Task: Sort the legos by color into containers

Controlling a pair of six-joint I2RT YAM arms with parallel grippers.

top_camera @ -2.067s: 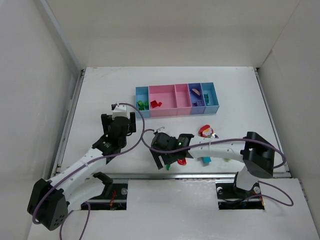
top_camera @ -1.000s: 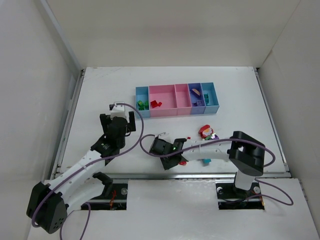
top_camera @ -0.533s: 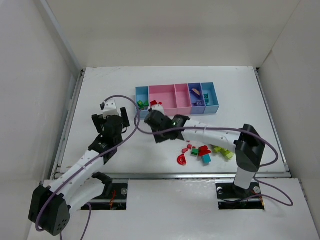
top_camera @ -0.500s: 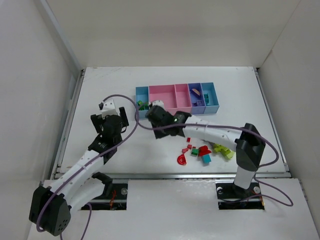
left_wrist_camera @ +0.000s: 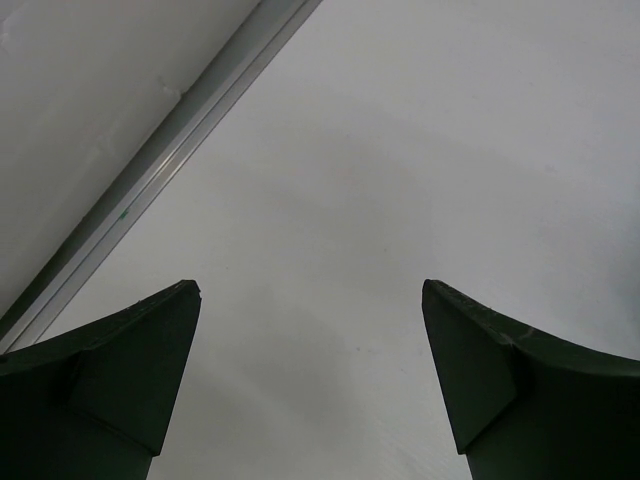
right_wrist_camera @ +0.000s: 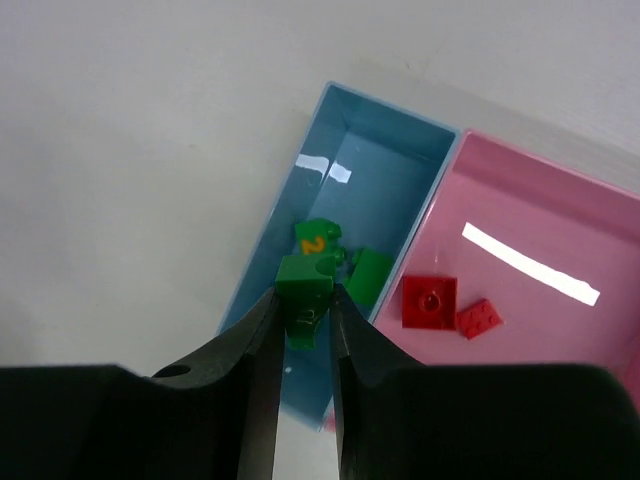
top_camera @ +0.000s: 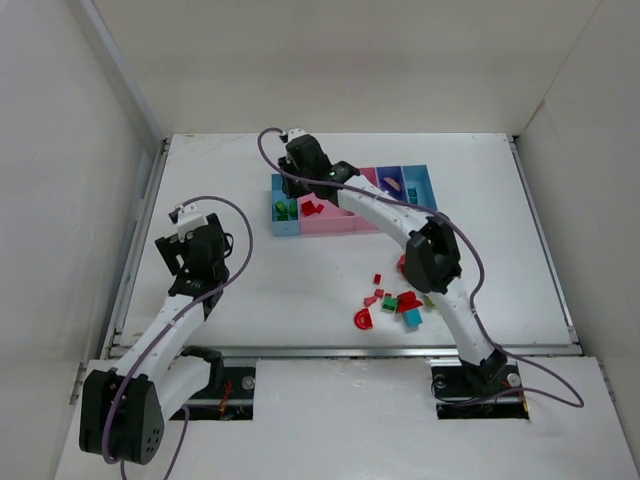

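Observation:
My right gripper (right_wrist_camera: 303, 296) is shut on a green lego (right_wrist_camera: 305, 275) and hangs over the light blue bin (right_wrist_camera: 375, 175) at the left end of the containers (top_camera: 345, 214). Two more green legos (right_wrist_camera: 318, 238) lie in that bin. In the wide pink bin (right_wrist_camera: 540, 290) beside it are two red pieces (right_wrist_camera: 430, 300). In the top view my right gripper (top_camera: 297, 178) reaches over the row's left end. Several loose legos (top_camera: 395, 300) in red, teal and lime lie near the table's front. My left gripper (left_wrist_camera: 310, 290) is open over bare table, far left (top_camera: 190, 234).
A metal rail (left_wrist_camera: 150, 190) along the left wall runs close to my left gripper. A red arch piece (top_camera: 363, 319) and a teal piece (top_camera: 412, 317) lie at the pile's near side. White walls enclose the table.
My right arm swung from the table's middle out to the leftmost blue bin, now holding the green lego. My left arm drew back to the left, away from the bins.

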